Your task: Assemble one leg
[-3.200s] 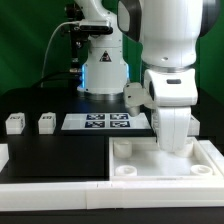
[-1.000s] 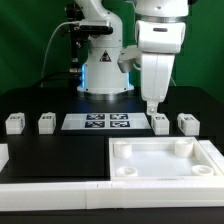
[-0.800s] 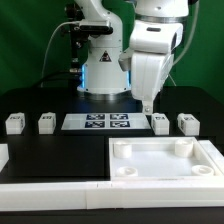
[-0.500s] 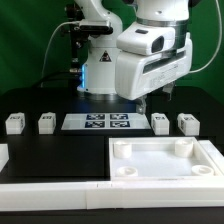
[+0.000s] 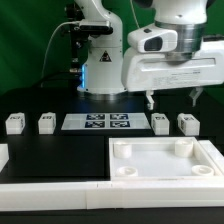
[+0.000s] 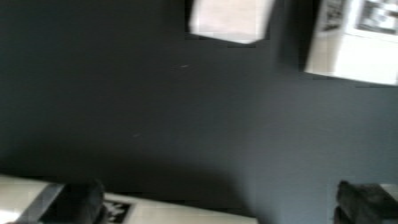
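The gripper (image 5: 172, 102) hangs with fingers wide apart, holding nothing. Beneath it a leg (image 5: 160, 123) and a second leg (image 5: 187, 122) lie on the table (image 5: 60, 150), to the exterior view's right of the marker board (image 5: 105, 122). The wrist view shows both blurred and cut off at its edge, with only one showing part of a tag. Two further legs (image 5: 14, 123) (image 5: 46, 122) appear only in the exterior view.

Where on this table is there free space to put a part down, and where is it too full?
Free: the black table between the marker board behind, the square top on the exterior view's right and the white rail in front. Crowded: the strip around the two legs beneath the open gripper, close to the square top.
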Robot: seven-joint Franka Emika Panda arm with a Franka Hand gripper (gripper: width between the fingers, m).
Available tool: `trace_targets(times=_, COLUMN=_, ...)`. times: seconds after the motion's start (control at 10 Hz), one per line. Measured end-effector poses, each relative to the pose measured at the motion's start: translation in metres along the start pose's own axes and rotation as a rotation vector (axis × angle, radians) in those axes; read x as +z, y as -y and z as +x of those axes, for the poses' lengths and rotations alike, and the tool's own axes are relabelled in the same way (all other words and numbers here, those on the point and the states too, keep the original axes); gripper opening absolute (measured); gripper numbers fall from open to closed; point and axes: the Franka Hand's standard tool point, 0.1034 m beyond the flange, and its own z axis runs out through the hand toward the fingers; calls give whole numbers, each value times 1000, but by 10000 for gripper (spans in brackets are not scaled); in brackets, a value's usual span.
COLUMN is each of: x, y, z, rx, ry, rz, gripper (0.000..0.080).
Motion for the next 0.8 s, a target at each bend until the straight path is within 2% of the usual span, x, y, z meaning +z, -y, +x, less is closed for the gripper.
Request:
trace_targets(times=0.3, x=9, y=25, z=1, rx=11, ry=-8, rz=17, gripper=649)
trace_targets(times=0.6, x=10, y=24, z=1, rx=8, ry=-6, rz=19, gripper=649)
trace_targets(times=0.7, x=12, y=28, z=1, rx=16, ry=-13, rz=21, gripper=649)
trace_targets(times=0.8, x=19, y=37, z=-3, rx=10, ry=-18, rz=27, gripper=649)
